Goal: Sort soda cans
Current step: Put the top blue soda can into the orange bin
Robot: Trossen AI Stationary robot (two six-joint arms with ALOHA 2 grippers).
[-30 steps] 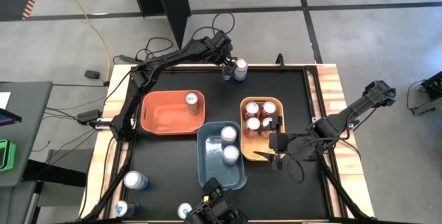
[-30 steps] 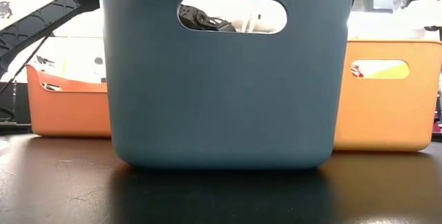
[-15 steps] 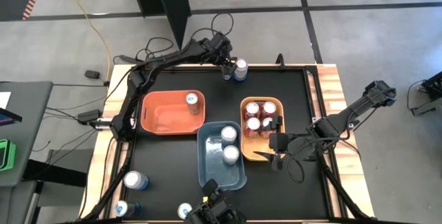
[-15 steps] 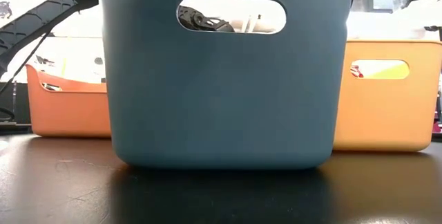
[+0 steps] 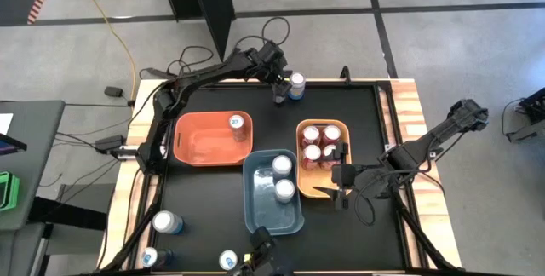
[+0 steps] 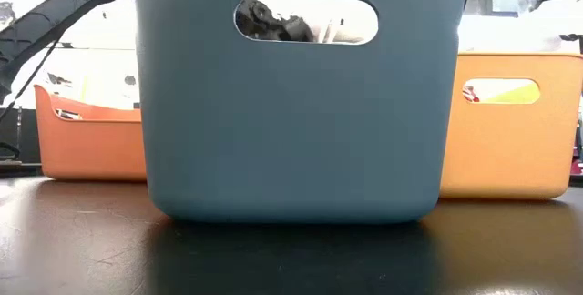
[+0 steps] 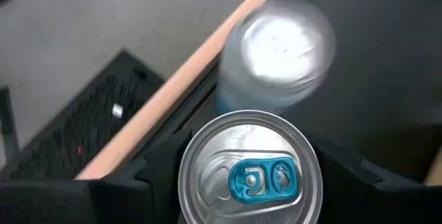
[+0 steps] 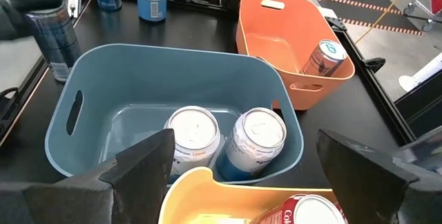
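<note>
Silver-topped can [image 7: 250, 178] sits clamped in the left gripper [image 5: 281, 87] — a second can [image 7: 277, 51] crowds just beyond, by the table's wooden edge [image 7: 186, 79].

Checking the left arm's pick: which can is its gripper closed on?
The can with the blue tab, clamped in the left gripper at the table's far edge; every other can sits free in a bin or on the table.

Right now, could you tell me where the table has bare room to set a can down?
Bare black table lies between the orange bin and the far edge, and right of the yellow bin. The near-left corner holds loose cans.
</note>
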